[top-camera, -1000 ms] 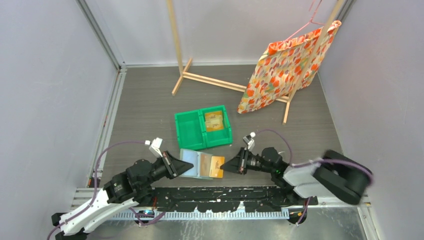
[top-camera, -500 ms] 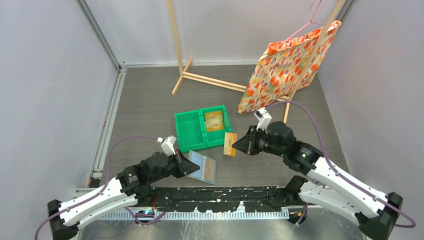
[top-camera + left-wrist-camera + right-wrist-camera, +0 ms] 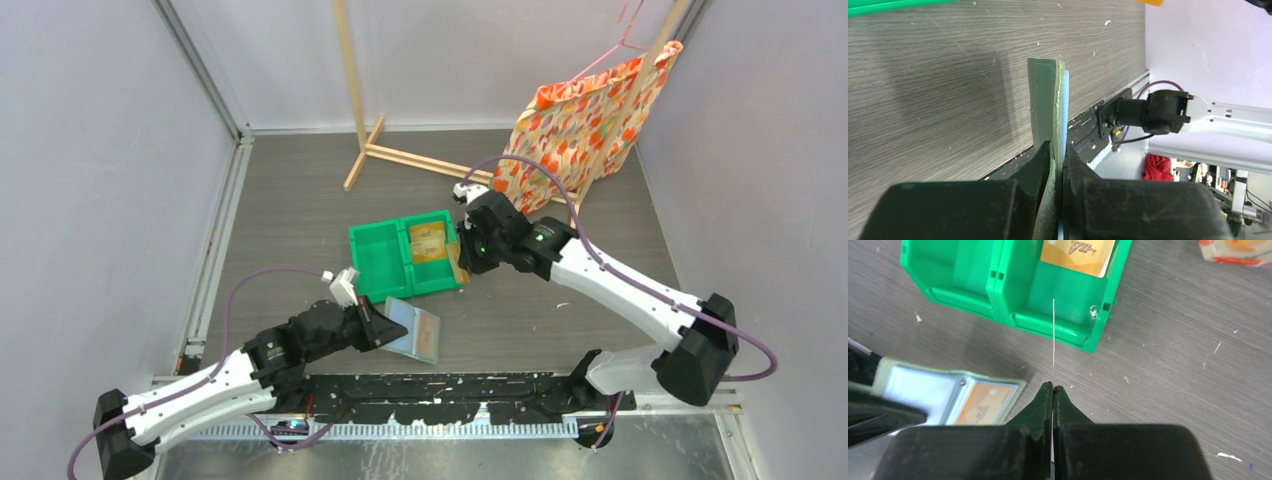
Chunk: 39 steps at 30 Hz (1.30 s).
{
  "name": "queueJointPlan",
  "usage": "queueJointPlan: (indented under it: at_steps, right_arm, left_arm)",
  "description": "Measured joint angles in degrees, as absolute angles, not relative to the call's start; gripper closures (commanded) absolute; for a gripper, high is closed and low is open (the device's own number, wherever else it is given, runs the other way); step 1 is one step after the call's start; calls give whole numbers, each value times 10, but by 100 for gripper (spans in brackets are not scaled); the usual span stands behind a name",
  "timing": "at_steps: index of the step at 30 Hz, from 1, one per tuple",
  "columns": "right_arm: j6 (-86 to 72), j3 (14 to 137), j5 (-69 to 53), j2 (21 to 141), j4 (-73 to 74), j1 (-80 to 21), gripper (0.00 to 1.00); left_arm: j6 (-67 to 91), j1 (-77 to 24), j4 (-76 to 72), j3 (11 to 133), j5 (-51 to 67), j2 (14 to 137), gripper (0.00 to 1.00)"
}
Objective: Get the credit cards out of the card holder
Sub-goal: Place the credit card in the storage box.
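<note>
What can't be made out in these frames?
Held card: edge-on in the right wrist view, face unseen.
Loose card in the bin: cut by that view's top edge.
Wallet: edge-on in the left wrist view, slots hidden.
Wallet's gripped end: under the left gripper in the top view.

The card holder is held open and tilted, pale blue-grey inside up, just near of the green bin. An orange card is seen in its slot. A tan card is laid flat in the bin's right compartment. A third card is held on edge at the bin's right side.
</note>
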<state>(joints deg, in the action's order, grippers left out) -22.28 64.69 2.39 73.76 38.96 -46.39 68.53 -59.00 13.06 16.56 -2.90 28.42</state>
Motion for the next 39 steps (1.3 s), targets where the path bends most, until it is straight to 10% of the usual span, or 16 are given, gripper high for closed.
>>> queueJointPlan:
  at_steps: [21,39]
  right_arm:
    - [297,798,-101,884,491,-464,99]
    - [429,923,-67,1076,573,-468,99]
  left_arm:
    - [708,-590,245,136,-53,97,100]
    - [798,-590,161,57,-61,153,100]
